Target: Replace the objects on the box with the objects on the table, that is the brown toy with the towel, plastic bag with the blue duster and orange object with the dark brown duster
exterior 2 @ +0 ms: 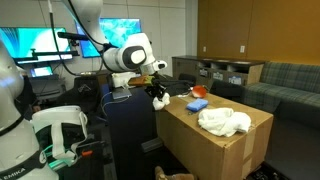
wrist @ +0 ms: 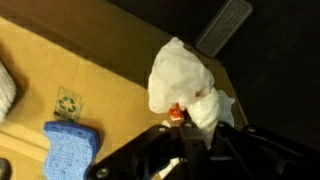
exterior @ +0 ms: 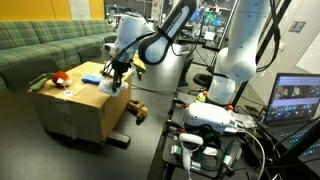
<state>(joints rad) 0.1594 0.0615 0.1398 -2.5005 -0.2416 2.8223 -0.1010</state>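
Observation:
My gripper [wrist: 185,150] is shut on the white plastic bag [wrist: 180,75] at the corner of the cardboard box [wrist: 90,70]. In an exterior view the gripper [exterior: 116,76] hangs over the box's near corner, with the bag [exterior: 120,88] below it. The blue duster [wrist: 68,148] lies on the box beside the bag and also shows in an exterior view [exterior: 92,77]. The white towel [exterior 2: 225,122] and the orange object [exterior 2: 199,91] lie on the box. The brown toy [exterior: 136,110] is on the floor by the box. The dark brown duster [wrist: 225,27] lies on the floor.
A green sofa [exterior: 50,45] stands behind the box. A second robot base [exterior: 235,70] and a laptop [exterior: 300,100] stand on a bench next to the box. Shelving [exterior 2: 215,72] and a monitor [exterior 2: 30,45] show in the background.

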